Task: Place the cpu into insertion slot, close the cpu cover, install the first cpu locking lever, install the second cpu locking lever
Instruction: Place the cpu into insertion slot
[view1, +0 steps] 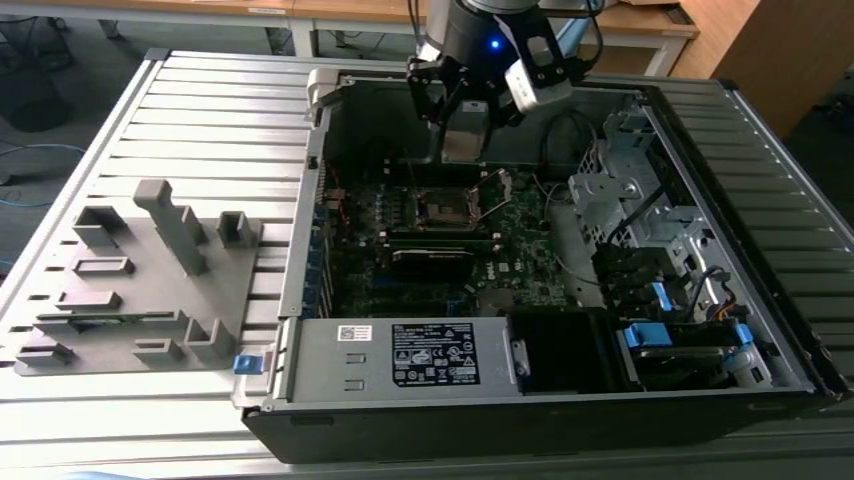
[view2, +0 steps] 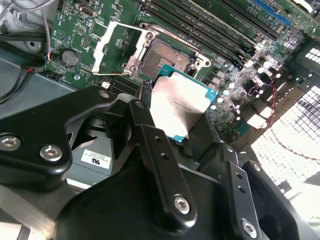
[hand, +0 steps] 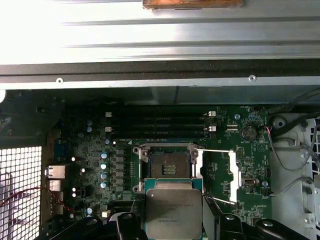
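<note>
The cpu (view2: 177, 106), a flat square chip with a dull silver top, is held between my black fingers (view2: 146, 131), so my gripper (view2: 176, 125) is shut on it. In both wrist views it hangs above the board, just beside the insertion slot (view2: 167, 56), and apart from it. That slot (hand: 167, 166) is a dark square socket with a metal rim, and nothing sits in it. The cpu cover (hand: 220, 175) is swung open beside the socket, with thin wire levers (hand: 215, 150) raised. In the exterior view my gripper (view1: 465, 140) hovers over the far part of the open case, above the insertion slot (view1: 446, 208).
The open computer case (view1: 307, 250) lies on a slatted metal table (view1: 200, 110). Long black memory slots (hand: 157, 125) run beside the socket. A power supply box (view1: 427, 355) fills the front, and a drive cage with cables (view1: 641, 230) the exterior view's right. A grey fixture rack (view1: 147, 280) stands outside.
</note>
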